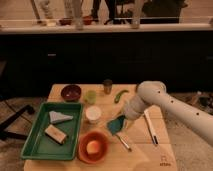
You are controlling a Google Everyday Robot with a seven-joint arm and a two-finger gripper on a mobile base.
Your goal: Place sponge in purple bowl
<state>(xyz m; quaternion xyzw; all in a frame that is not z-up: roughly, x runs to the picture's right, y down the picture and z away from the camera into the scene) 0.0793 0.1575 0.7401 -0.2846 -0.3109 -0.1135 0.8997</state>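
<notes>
The teal-green sponge (pixel 115 125) hangs at the tip of my gripper (pixel 123 121), just above the table near its middle. The gripper is shut on the sponge's right edge, and the white arm reaches in from the right. The purple bowl (pixel 71 92) stands at the back left of the table, well to the left of the sponge and farther back, with nothing visible inside it.
A green tray (pixel 36 144) at the left holds a grey-blue wedge (pixel 60 117) and a tan block (pixel 55 133). An orange bowl (pixel 93 146) sits at the front. A white cup (pixel 92 114), a green cup (pixel 90 96) and a dark can (pixel 107 85) stand between sponge and bowl. A green pod (pixel 120 95) and utensils (pixel 150 128) lie to the right.
</notes>
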